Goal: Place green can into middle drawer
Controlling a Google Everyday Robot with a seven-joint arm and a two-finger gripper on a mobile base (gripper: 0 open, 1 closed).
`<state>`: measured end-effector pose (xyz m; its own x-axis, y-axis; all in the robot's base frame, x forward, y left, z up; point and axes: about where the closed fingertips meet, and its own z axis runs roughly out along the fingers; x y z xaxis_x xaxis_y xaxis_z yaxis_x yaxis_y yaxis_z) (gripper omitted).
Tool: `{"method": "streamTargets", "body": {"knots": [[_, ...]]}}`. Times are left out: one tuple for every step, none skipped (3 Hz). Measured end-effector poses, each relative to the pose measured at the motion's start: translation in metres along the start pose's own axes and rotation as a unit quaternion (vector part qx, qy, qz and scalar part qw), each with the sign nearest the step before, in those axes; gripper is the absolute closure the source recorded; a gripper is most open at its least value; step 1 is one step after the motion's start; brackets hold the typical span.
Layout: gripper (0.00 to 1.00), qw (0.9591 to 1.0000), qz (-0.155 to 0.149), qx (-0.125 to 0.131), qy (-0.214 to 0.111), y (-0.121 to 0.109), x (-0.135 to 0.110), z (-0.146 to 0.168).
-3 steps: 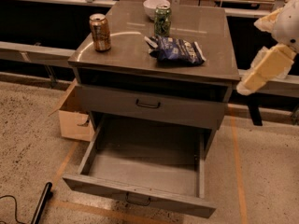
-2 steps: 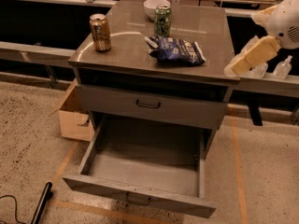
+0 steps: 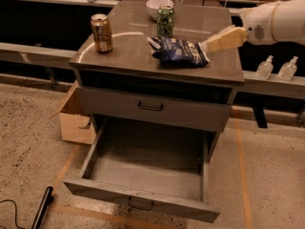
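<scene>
**Green can not yet grasped, drawer ready to receive it**

The green can is seen upright at the upper centre of the frame, on the far part of the grey cabinet top. It is just beside a white bowl and just behind a dark blue snack bag. The gripper is held at the upper right, above the right part of the cabinet top and near the right end of the bag. It is pointed leftward, apart from the can, and nothing is carried in it. Whether it is open or closed cannot be told. The middle drawer is pulled well out at the lower centre of the frame, and nothing is seen inside it. The drawer front above is shut.

The step in hand is judged to be the approach to the can, with the grasp, the carry and the placing all left to be done. For the next move, the gripper must be brought further left and towards the back, past or over the bag, and set around the can's sides. The bowl must not be struck. The gold-orange can at the upper left is to be left alone.
</scene>
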<state>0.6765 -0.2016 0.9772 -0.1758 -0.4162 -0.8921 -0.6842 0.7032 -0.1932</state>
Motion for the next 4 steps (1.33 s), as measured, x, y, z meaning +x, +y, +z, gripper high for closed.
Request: {"method": "streamTargets", "body": {"knots": [[0.0, 0.9957, 0.049, 0.047, -0.064, -0.045, -0.029, 0.047], [0.0, 0.9958, 0.048, 0.046, -0.063, -0.044, -0.029, 0.048], [0.0, 0.9935, 0.056, 0.064, -0.076, -0.049, -0.026, 0.066], [0.0, 0.9882, 0.08, 0.103, -0.081, -0.064, -0.011, 0.107]]}}
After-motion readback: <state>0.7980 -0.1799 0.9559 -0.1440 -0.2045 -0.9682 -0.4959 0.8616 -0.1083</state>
